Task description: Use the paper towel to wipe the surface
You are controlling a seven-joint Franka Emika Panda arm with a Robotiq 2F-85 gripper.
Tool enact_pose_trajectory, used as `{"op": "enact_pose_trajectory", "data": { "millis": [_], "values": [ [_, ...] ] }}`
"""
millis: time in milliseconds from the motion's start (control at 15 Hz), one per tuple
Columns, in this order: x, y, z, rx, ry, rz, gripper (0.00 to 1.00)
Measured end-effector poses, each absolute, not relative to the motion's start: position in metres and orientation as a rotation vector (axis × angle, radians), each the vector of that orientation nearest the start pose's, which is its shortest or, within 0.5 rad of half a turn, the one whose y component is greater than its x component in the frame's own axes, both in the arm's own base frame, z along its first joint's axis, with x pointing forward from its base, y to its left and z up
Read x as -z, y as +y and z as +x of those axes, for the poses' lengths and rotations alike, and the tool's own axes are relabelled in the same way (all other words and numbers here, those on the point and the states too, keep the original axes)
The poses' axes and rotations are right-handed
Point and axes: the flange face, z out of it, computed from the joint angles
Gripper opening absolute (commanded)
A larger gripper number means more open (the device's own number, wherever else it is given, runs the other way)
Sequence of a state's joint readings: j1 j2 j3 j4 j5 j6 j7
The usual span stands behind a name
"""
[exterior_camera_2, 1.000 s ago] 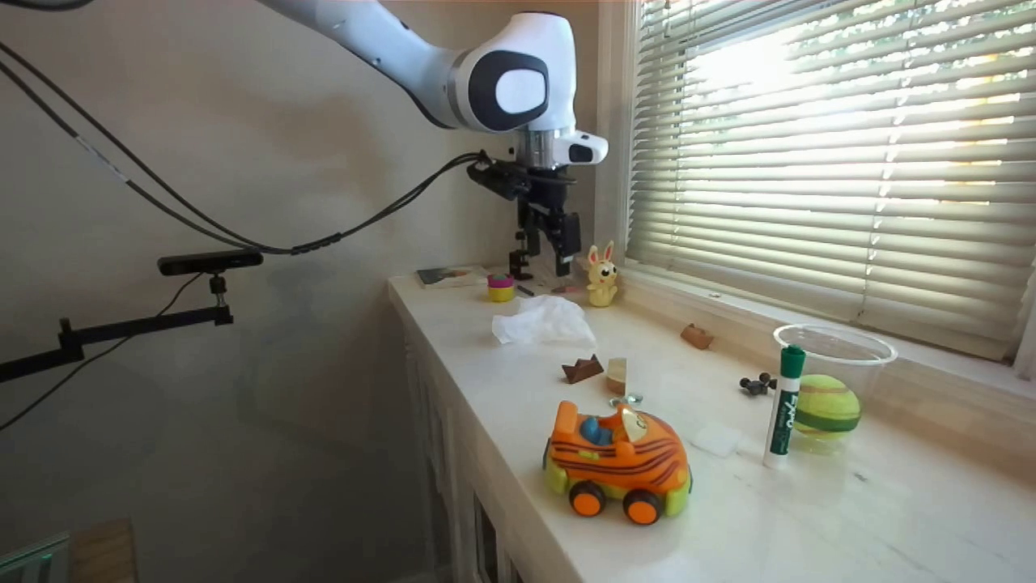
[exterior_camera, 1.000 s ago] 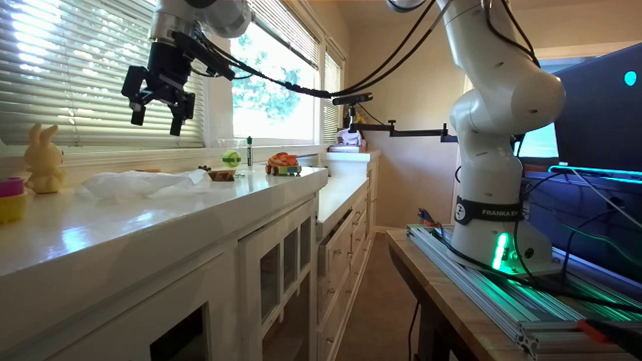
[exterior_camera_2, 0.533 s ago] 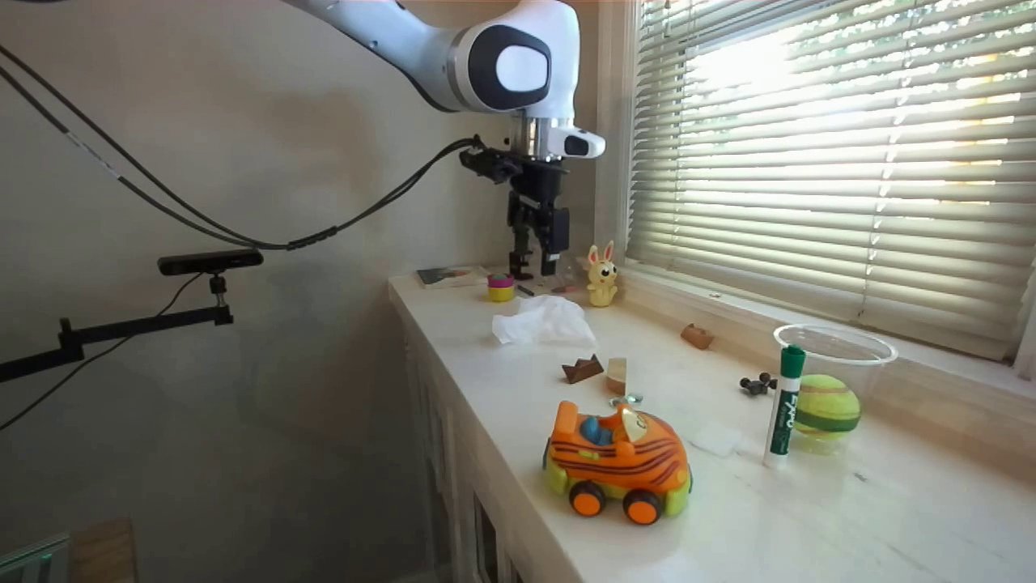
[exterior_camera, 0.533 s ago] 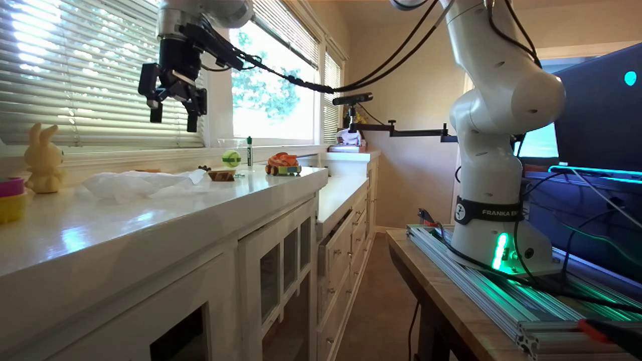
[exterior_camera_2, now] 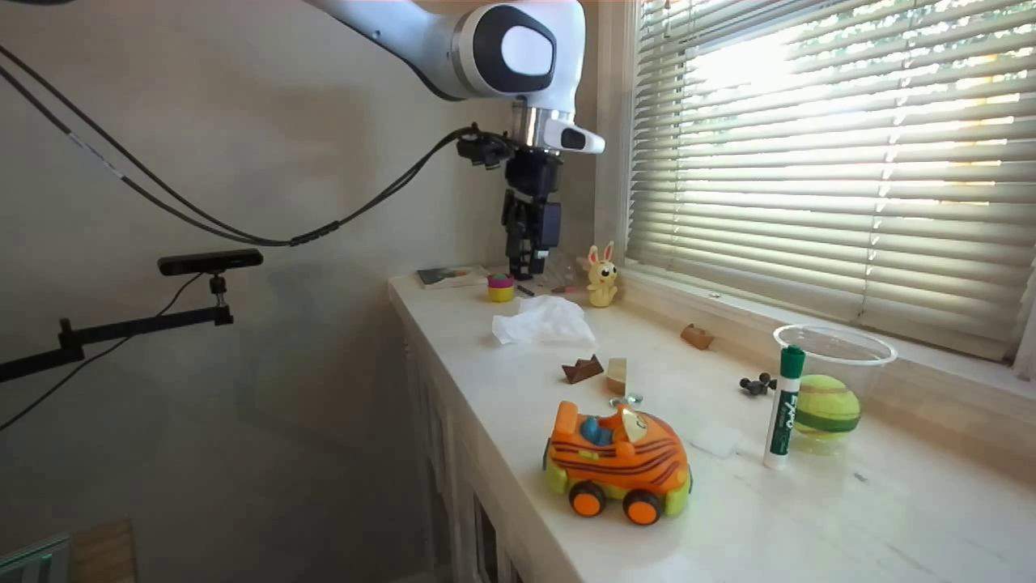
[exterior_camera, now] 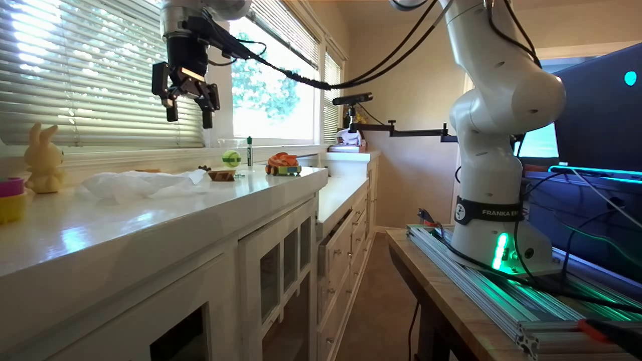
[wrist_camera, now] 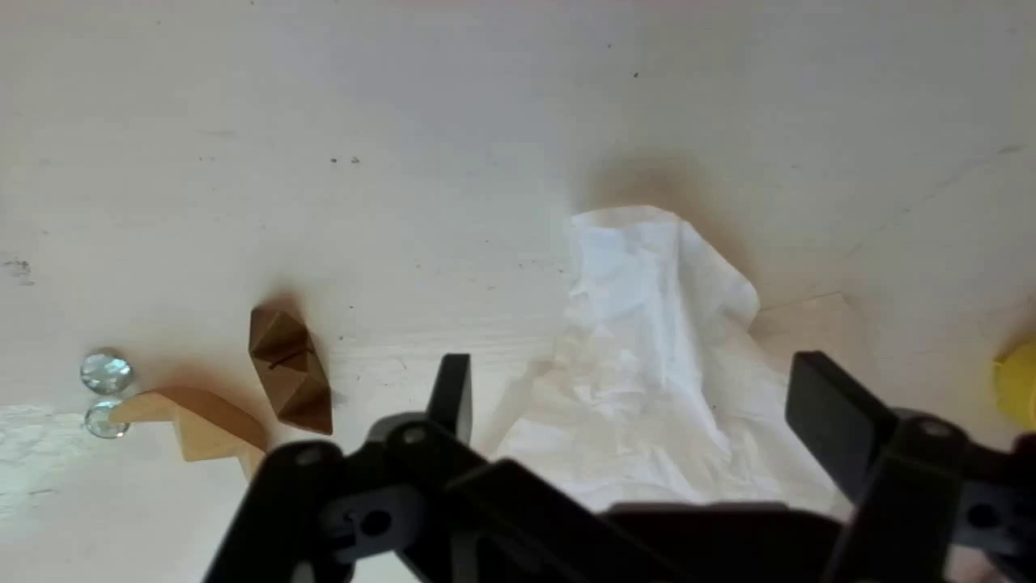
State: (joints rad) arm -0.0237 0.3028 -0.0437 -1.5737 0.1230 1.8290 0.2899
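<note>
In the wrist view, the pincer (wrist_camera: 637, 397) hides part of the paper towel (wrist_camera: 643, 364) and is cut off by the bottom edge; a yellow thing (wrist_camera: 1018, 387) is cut off at the right. In an exterior view, the left edge crops a tub (exterior_camera: 12, 201). In an exterior view, the marker (exterior_camera_2: 784, 413) hides part of the ball (exterior_camera_2: 830, 405), and small things (exterior_camera_2: 564, 289) near the bunny (exterior_camera_2: 601, 279) are blurred.
</note>
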Motion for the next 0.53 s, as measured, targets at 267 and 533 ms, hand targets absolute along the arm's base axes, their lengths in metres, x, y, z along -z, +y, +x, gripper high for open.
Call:
{"op": "enact_pose_trajectory", "data": {
  "millis": [267, 533],
  "values": [
    [-0.4652, -0.0324, 0.6452, -0.144, 0.644, -3.012, 1.0],
    [-0.4639, -0.0327, 0.6456, -0.149, 0.646, -3.013, 1.0]
  ]
}}
